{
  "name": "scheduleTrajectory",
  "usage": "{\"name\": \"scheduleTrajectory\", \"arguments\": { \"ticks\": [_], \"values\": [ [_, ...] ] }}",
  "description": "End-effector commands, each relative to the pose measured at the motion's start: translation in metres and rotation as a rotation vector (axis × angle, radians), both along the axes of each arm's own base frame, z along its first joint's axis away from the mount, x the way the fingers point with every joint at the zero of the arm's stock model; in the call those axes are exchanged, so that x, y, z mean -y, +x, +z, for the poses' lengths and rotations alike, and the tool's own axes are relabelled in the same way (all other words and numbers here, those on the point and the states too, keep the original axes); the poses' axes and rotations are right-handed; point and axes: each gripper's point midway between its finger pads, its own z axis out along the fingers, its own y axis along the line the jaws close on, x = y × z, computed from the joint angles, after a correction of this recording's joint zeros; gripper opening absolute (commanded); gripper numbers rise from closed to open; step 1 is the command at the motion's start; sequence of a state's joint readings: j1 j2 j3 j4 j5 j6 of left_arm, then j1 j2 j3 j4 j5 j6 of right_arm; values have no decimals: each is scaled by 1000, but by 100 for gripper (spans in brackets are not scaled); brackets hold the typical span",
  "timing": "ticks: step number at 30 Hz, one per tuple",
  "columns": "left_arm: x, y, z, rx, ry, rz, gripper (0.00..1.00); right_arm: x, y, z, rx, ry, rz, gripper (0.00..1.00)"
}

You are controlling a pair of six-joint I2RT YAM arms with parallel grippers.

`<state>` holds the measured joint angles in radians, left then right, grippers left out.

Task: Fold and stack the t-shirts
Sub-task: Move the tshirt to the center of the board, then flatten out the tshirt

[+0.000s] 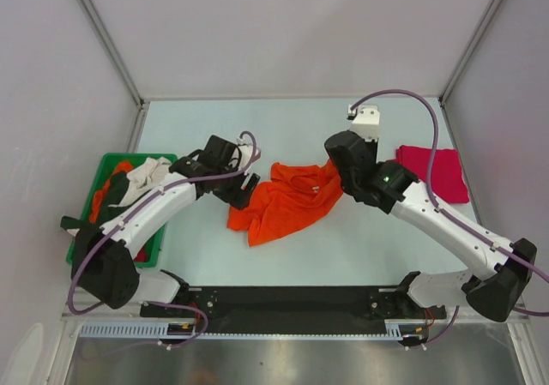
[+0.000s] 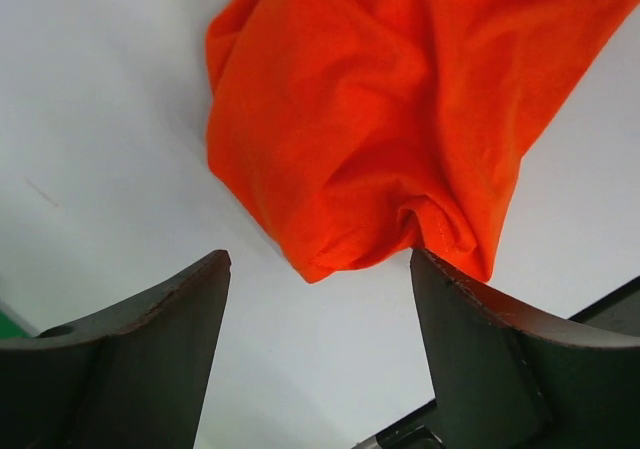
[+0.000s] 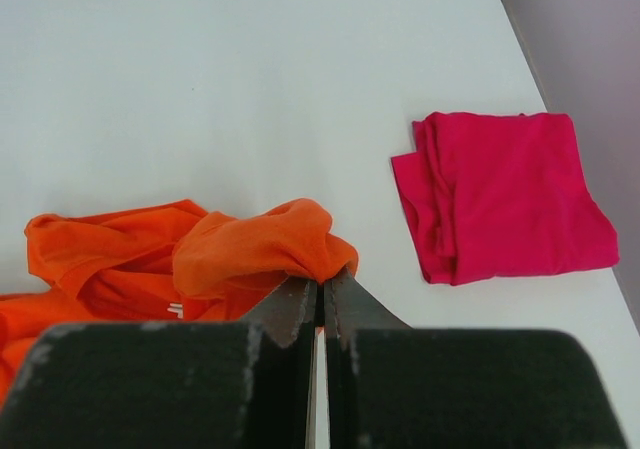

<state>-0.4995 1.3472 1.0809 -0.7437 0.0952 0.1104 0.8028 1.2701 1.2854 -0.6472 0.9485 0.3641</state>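
1. The table [image 1: 257, 119] is a pale, flat top, and the orange t-shirt [image 1: 287, 201] lies about the middle of it, between the two arms.
2. The right arm [image 1: 446, 222] reaches in to the orange t-shirt's right edge. The left arm [image 1: 146, 213] reaches toward its left edge.
3. The orange t-shirt [image 2: 380, 119] is bright, plain and soft. It is unfolded and rumpled, spread in a loose heap with creases and overlapping flaps. Its lower left corner comes to a bunched point, and a hemmed edge shows there in the left wrist view.
4. The green bin [image 1: 110, 159] stands well to the left of the orange t-shirt, at the table's left side. It holds more cloth, among it a cream piece [image 1: 147, 177] draped over the rim nearest the shirt.
5. The magenta t-shirt [image 1: 433, 171] lies well to the right of the orange t-shirt. It is folded into a neat, flat rectangle with layered edges on the side facing it [image 3: 505, 194].
6. The right claw [image 3: 322, 281] is closed tight on a raised fold at the orange t-shirt's [image 3: 250, 244] right edge, and the cloth bunches over its tips.
7. The left claw [image 2: 320, 259] stands open, its jaws wide apart. The orange t-shirt's bunched corner is just beyond the tips, and nothing is gripped.
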Motion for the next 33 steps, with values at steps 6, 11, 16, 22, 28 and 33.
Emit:
{"name": "scheduleTrajectory", "arguments": {
  "ticks": [6,11,16,22,28,33],
  "values": [
    [33,-28,-38,-182,-31,-129,77,-2,3,-5,11,38,-16,0],
    [48,-40,-39,-207,-37,-186,76,-2,2,-10,2,36,-19,0],
    [52,-49,-49,-240,-20,-208,75,1,0,-11,6,46,-29,0],
    [50,-55,-61,-284,-1,-210,71,4,-4,-15,1,54,-34,0],
    [48,-56,-71,-310,20,-217,40,5,-5,-16,-1,57,-35,0],
    [48,-54,-70,-304,22,-212,23,3,-4,-18,-8,53,-29,0]
  ]
}}
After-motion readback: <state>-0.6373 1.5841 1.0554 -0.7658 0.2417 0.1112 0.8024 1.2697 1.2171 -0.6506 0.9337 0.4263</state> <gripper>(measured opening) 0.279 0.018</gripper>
